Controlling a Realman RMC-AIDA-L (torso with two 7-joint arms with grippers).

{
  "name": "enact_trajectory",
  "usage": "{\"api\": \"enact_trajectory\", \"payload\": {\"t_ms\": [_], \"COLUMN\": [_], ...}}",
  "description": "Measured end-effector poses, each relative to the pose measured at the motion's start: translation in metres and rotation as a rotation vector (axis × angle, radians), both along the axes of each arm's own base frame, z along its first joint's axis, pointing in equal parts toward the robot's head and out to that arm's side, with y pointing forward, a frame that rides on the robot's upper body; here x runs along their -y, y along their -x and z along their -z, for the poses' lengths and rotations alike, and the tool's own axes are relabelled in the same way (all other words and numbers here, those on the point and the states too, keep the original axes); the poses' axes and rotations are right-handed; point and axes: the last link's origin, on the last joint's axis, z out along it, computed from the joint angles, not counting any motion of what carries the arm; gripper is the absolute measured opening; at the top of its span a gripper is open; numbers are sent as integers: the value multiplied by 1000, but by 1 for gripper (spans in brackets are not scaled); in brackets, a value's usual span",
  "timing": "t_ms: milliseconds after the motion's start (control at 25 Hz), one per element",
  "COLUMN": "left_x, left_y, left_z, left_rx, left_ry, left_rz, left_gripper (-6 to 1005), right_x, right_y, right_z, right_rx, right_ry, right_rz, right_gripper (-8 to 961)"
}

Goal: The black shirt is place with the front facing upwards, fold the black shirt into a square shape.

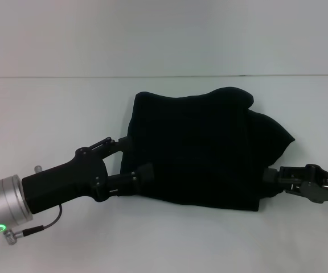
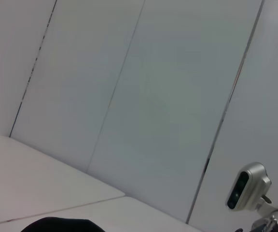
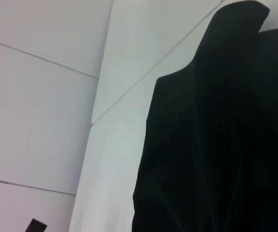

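Observation:
The black shirt lies folded in a rough block in the middle of the white table, its right side bunched into a point. My left gripper is at the shirt's left edge, open, with one finger beside the edge and the other finger over the fabric's near left corner. From the right, my right gripper reaches into the shirt's near right corner and is still closing, about half open. The right half of the right wrist view is filled by the black shirt. A sliver of the black shirt shows in the left wrist view.
The white table extends around the shirt to a white back wall. The right arm's wrist camera appears far off in the left wrist view.

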Motion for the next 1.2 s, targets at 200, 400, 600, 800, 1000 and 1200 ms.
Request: {"api": "enact_trajectory", "payload": {"t_ms": [200, 400, 600, 800, 1000, 1200], "left_x": [0, 0, 1, 1, 1, 1], "left_y": [0, 0, 0, 0, 1, 1], "left_z": [0, 0, 1, 1, 1, 1], "left_rx": [1, 2, 0, 1, 2, 3], "left_ry": [1, 2, 4, 6, 7, 9], "left_rz": [0, -2, -1, -2, -4, -4], "left_gripper": [936, 936, 936, 936, 936, 936], "right_x": [2, 4, 6, 9, 11, 12], "right_y": [-3, -1, 0, -2, -2, -2], "right_z": [-3, -6, -6, -4, -3, -2], "right_rx": [-8, -34, -38, -32, -26, -21], "right_ry": [-14, -30, -29, -31, -41, -45], "right_rz": [8, -8, -34, -42, -58, -69], "right_gripper": [360, 329, 292, 254, 216, 178]}}
